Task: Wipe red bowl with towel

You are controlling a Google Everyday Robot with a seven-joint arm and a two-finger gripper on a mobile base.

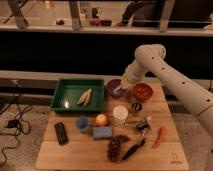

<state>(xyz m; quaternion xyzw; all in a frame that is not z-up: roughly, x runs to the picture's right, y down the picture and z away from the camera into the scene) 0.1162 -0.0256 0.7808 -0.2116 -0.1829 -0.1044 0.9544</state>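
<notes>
The red bowl sits at the back right of the wooden table. A dark purple bowl stands just left of it. My gripper hangs from the white arm and points down over the purple bowl's right side, just left of the red bowl. A small pale patch shows at its tip. I cannot make out a towel.
A green tray with a pale banana-like item is at the back left. On the table are a white cup, orange, blue cup, blue sponge, black remote, grapes and red chili.
</notes>
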